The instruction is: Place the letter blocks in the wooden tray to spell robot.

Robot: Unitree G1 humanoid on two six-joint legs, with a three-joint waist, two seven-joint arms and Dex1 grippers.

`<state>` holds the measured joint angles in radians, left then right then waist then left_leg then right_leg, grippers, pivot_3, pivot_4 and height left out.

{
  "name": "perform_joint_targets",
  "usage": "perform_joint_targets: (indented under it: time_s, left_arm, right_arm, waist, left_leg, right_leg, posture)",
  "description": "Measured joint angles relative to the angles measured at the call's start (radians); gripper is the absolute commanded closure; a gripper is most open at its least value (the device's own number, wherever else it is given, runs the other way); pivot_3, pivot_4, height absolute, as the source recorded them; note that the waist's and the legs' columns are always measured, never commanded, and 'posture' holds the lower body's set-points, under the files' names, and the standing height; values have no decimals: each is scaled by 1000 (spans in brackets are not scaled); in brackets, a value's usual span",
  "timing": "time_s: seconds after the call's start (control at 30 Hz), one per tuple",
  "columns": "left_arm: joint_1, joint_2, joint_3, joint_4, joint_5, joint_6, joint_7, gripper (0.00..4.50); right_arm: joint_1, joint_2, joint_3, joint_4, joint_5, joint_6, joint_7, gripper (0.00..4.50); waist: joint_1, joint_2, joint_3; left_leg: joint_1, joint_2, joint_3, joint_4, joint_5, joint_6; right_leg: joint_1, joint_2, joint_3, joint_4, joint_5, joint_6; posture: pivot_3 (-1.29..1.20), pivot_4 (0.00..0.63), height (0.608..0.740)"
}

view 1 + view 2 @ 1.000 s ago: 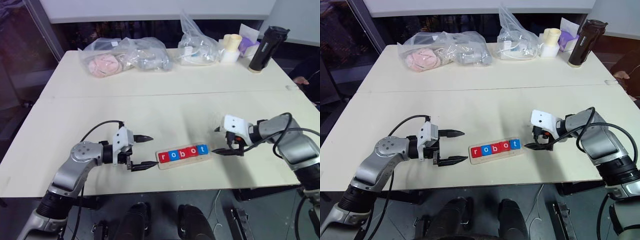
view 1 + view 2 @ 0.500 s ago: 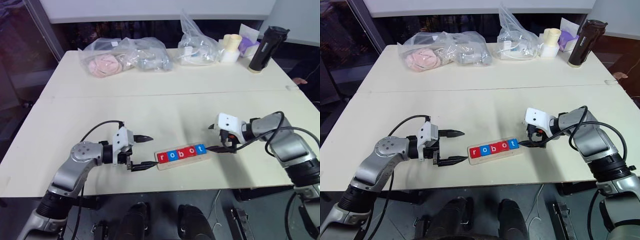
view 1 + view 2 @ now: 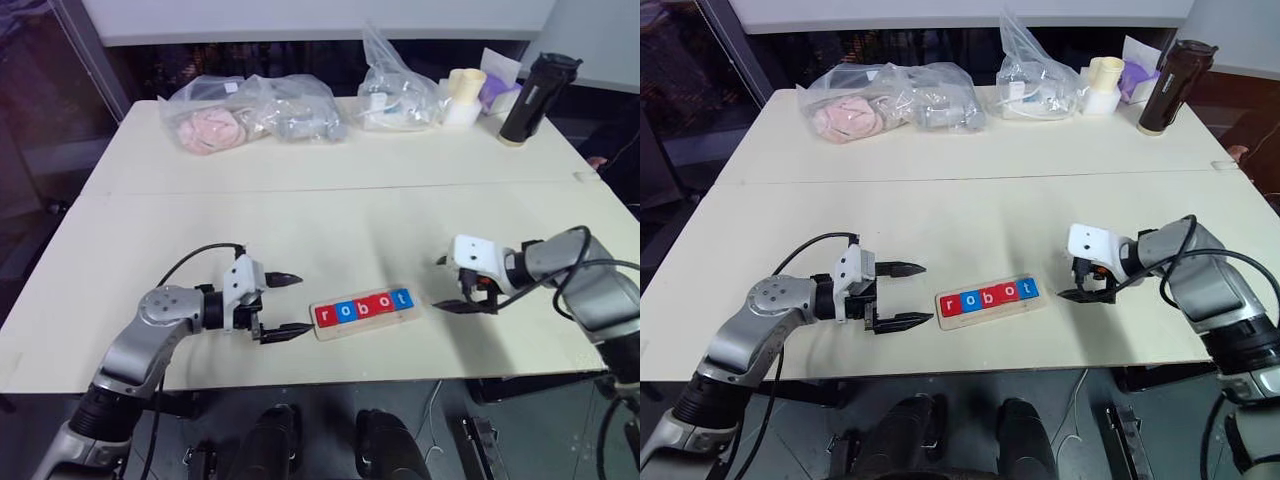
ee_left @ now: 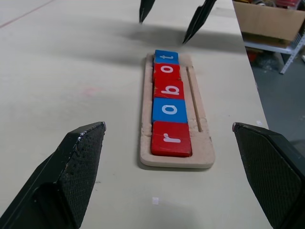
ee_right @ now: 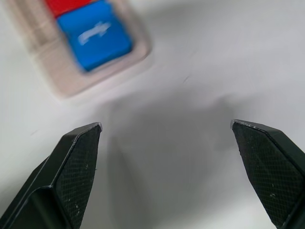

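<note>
The wooden tray lies near the table's front edge, between my two grippers. Five letter blocks sit in it in a row, reading r, o, b, o, t, in red, blue, red, red and blue. My left gripper stands open just left of the tray's r end, pointing along it, with nothing between its fingers. My right gripper is open and empty a short way right of the t end. The right wrist view has the blue t block beyond its spread fingers.
Along the table's far edge lie clear plastic bags of items, a second bag, pale cups and a black bottle. A person's hand shows at the right edge. A seam crosses the tabletop.
My right gripper went in against the tray's t end half a second ago and has since drawn back to the right, still open. The left gripper has kept still.
</note>
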<state>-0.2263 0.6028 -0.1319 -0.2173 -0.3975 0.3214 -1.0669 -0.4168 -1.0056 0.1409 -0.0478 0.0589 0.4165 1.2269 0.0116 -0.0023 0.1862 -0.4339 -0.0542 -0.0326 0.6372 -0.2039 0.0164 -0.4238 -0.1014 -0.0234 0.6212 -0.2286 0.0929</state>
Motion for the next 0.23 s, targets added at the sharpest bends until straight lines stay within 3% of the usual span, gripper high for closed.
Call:
perform_joint_targets:
  time_s: [0.23]
  left_arm:
    - [16,21,7,-10,-8,22,2,0]
  right_arm:
    - [98,-16,-108,-197,89,137,-33,15]
  waist:
    - [2,0,0]
  left_leg:
    - [0,0,0,1,0,0]
  right_leg:
    - [0,-1,0,1,0,0]
  posture:
    - [0,150,738]
